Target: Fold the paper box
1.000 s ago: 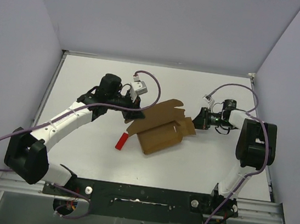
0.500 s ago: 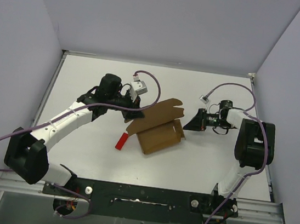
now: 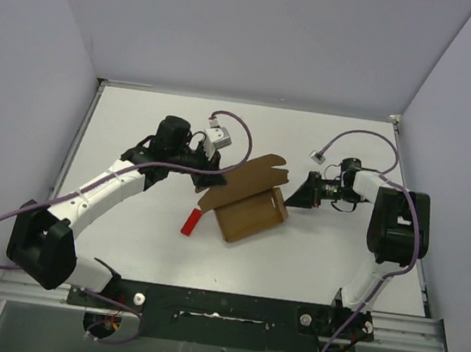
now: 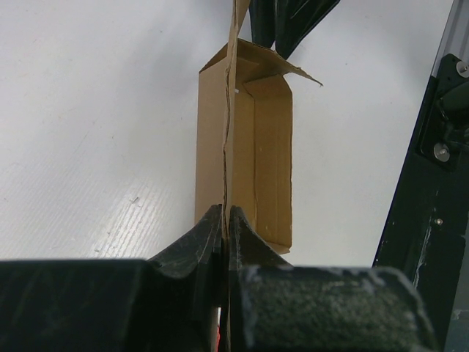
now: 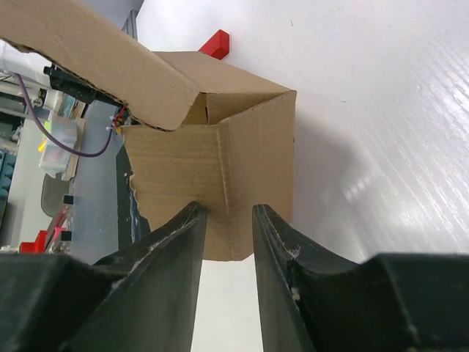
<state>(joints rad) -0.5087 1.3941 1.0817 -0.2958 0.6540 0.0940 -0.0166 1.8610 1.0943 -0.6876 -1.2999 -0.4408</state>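
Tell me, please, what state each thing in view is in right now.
paper box: partly folded, walls up, lid flap raised open.
left gripper: shut on the edge of the box's lid flap.
right gripper: open, jaws slightly apart, facing the box's end wall.
red block: lying beside the box, untouched.

brown paper box (image 3: 250, 215), part-folded, lid flap up, mid-table

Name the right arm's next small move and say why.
Probably ease the right gripper forward to brace the paper box's end wall: its jaws stand parted and empty facing that wall, while the left gripper pinches the raised lid flap, which is not yet folded down.
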